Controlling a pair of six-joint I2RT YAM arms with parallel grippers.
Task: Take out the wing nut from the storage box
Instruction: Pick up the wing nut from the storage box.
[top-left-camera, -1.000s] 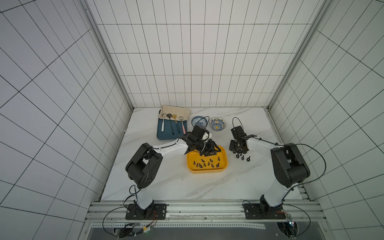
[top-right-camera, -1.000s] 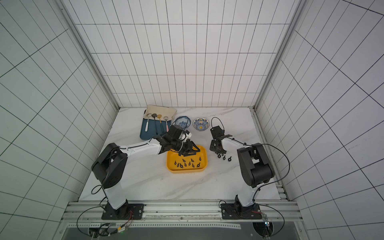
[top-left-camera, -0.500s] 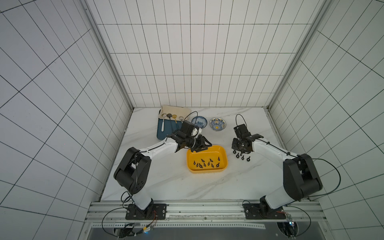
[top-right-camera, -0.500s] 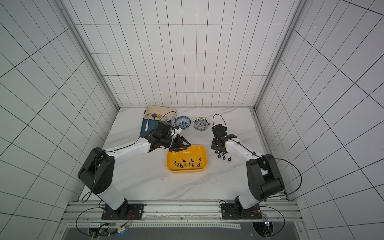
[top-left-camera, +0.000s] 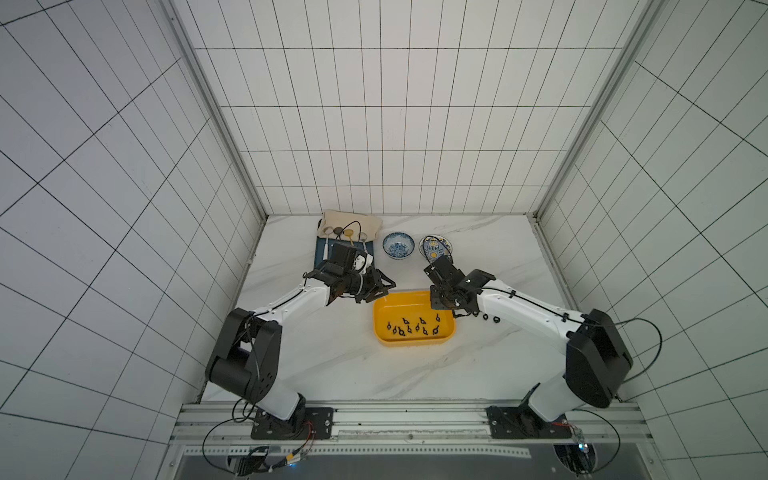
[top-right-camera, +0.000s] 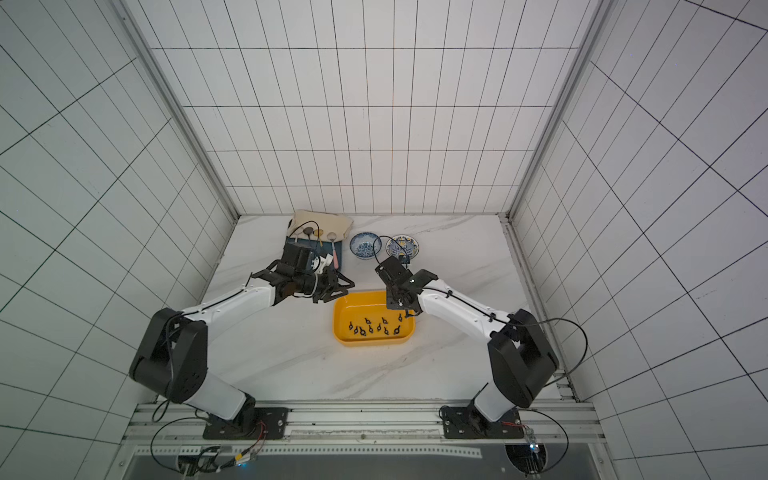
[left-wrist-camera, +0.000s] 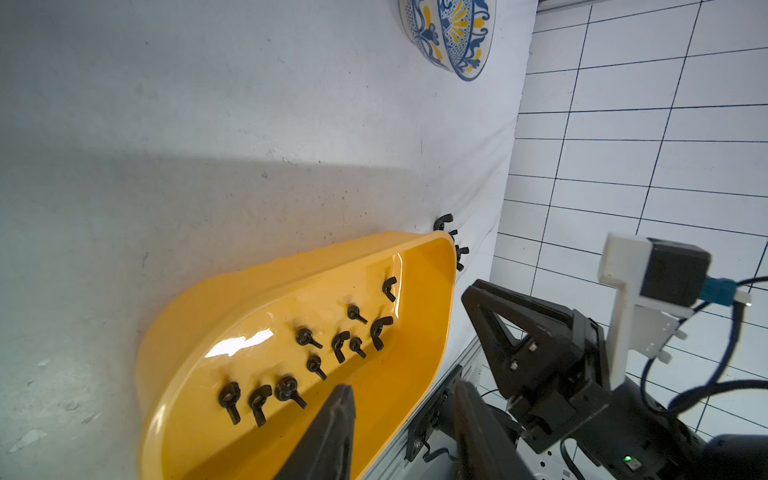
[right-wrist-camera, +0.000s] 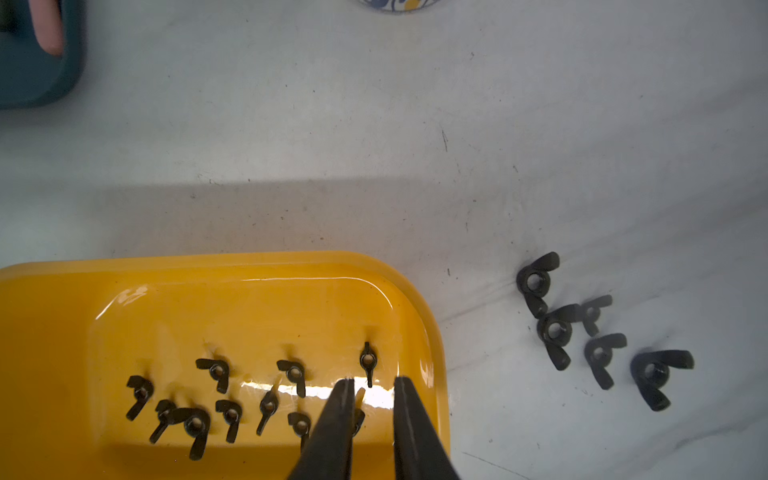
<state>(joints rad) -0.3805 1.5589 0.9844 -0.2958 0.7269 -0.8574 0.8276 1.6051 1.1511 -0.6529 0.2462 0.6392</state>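
The yellow storage box (top-left-camera: 380, 332) (top-right-camera: 338, 332) lies mid-table with several black wing nuts (top-left-camera: 409, 328) (right-wrist-camera: 368, 361) on its floor. My right gripper (right-wrist-camera: 374, 380) (top-left-camera: 441, 306) points down over the box's right end. It is open a narrow gap with nothing between the fingers, and one nut lies partly hidden behind a finger. My left gripper (left-wrist-camera: 403, 386) (top-left-camera: 380, 286) hovers open and empty beside the box's far left corner. Several more wing nuts (right-wrist-camera: 598, 332) (top-left-camera: 490, 319) lie on the table just right of the box.
Two patterned blue bowls (top-left-camera: 398, 245) (top-left-camera: 435, 248) stand behind the box. A dark-blue tray (top-left-camera: 322, 255) with spoons and a beige cloth (top-left-camera: 351, 220) sit at the back left. The tiled walls close in on three sides.
My right gripper has moved left from the nuts on the table to above the box's right end. My left gripper has drawn back left, off the box.
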